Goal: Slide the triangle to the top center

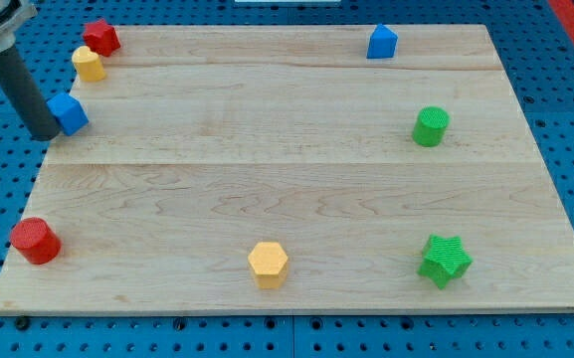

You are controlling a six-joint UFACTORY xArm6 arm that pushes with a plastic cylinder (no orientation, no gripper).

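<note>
**Tip parked at the far left, triangle not obvious**

While I look for the triangle, my tip (44,134) sits at the board's left edge, touching or just beside a blue block (68,112) on that block's left side. Its shape reads as a tilted cube or wedge; I cannot tell which. A second blue block (382,42), with a peaked top like a small house, stands at the view's top, right of center. I judge 1 of these 2 is the task's triangle, more likely the peaked one.

Jaws: this rig has none, only the rod, so nothing is held.

Step in hand, as I judge it: triangle not yet reached, push not yet begun. Next, the tip should get to the peaked block's right side and drive it leftward toward the top center, passing clear of the yellow block (88,64) and red block (99,37) crowded at the top-left corner.

No brands, labels or writing are readable on the wooden board (267,169) or blocks.
</note>
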